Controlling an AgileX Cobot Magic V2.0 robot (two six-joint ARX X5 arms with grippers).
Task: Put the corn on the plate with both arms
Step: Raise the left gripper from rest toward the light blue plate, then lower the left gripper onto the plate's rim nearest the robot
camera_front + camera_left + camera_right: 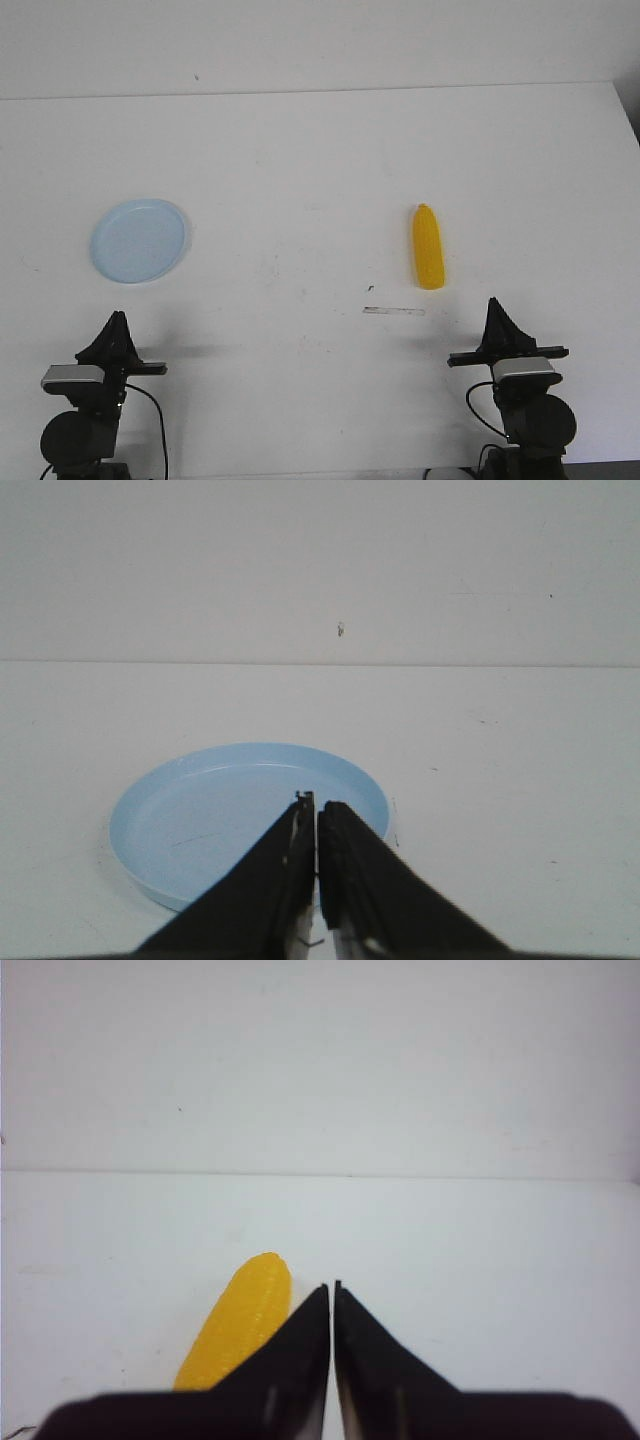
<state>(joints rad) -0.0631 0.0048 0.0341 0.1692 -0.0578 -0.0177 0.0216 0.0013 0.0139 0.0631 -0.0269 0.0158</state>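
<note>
The yellow corn point(429, 247) lies on the white table right of centre, its tapered end pointing away from me. In the right wrist view the corn point(243, 1321) lies just ahead of the fingers, off to one side. The pale blue plate point(138, 240) sits empty at the left, and shows in the left wrist view point(200, 820). My left gripper point(117, 322) is shut and empty, hovering near the front edge before the plate point(316, 808). My right gripper point(495, 308) is shut and empty, just near-right of the corn point(332, 1287).
A short grey mark point(394, 311) lies on the table in front of the corn. The table's far edge meets a pale wall point(320, 40). The table's right edge point(625, 120) shows at the far right.
</note>
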